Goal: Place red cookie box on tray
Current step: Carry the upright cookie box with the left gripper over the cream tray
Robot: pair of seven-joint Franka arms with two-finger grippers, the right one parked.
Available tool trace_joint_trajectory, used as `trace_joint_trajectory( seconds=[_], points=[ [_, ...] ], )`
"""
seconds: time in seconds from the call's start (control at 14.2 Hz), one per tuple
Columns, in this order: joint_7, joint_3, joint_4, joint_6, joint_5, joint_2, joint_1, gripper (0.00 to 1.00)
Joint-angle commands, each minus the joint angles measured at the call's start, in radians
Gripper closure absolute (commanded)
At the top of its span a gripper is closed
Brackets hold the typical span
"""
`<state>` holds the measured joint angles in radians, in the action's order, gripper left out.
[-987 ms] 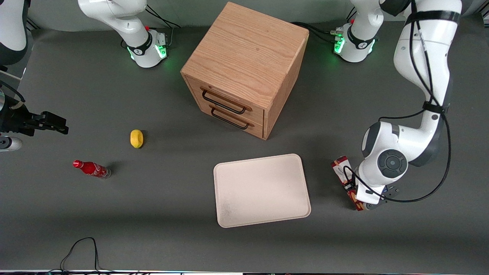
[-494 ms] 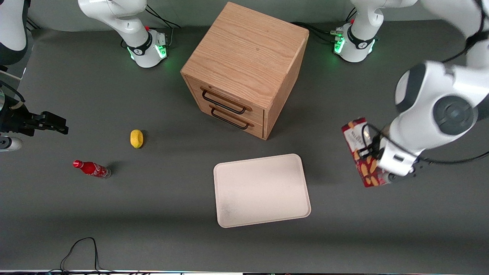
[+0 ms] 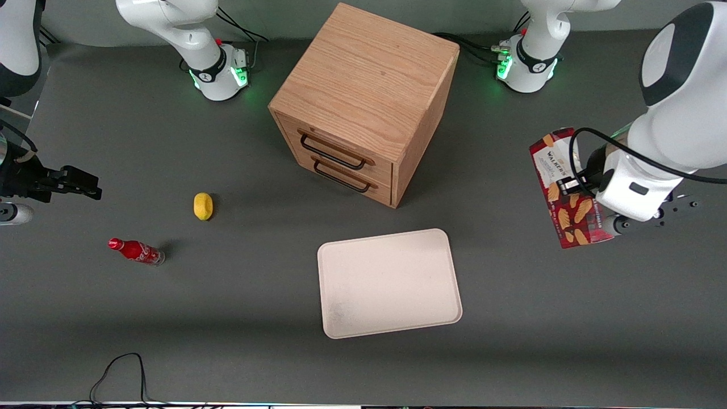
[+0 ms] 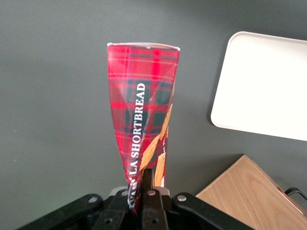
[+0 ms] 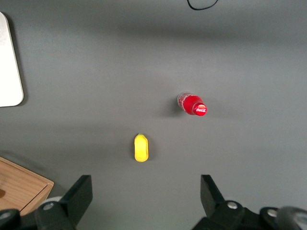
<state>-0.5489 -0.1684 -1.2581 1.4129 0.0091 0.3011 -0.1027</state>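
The red cookie box (image 3: 569, 218) is a long tartan carton with a white label end and cookie pictures. It hangs in the air above the grey table, off the tray's edge toward the working arm's end. My left gripper (image 3: 588, 190) is shut on the carton's broad faces near its middle. In the left wrist view the box (image 4: 141, 108) points away from the camera, pinched between the gripper's (image 4: 144, 189) black fingers. The cream-white tray (image 3: 389, 283) lies flat with nothing on it, nearer the front camera than the cabinet; the wrist also catches the tray (image 4: 264, 86).
A wooden two-drawer cabinet (image 3: 363, 96) stands mid-table, its corner (image 4: 249, 191) under the wrist. A yellow lemon-like object (image 3: 203, 205) and a small red soda bottle (image 3: 136, 250) lie toward the parked arm's end. A black cable (image 3: 122, 369) loops at the front edge.
The gripper has lifted the cookie box off the table beside the tray, carrying it up and away from the front camera. Tray, bottle and yellow object have not moved.
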Motion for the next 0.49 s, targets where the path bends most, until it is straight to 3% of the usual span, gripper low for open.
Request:
trace_joint_trajectory(
  seconds=[0.0, 0.28, 0.42],
  points=[
    [-0.086, -0.023, 0.156, -0.028, -0.04, 0.096, -0.035, 1.0],
    [-0.242, -0.071, 0.402, 0.026, -0.029, 0.335, -0.132, 1.0],
    [-0.323, -0.048, 0.417, 0.157, 0.027, 0.406, -0.239, 1.0]
  ],
)
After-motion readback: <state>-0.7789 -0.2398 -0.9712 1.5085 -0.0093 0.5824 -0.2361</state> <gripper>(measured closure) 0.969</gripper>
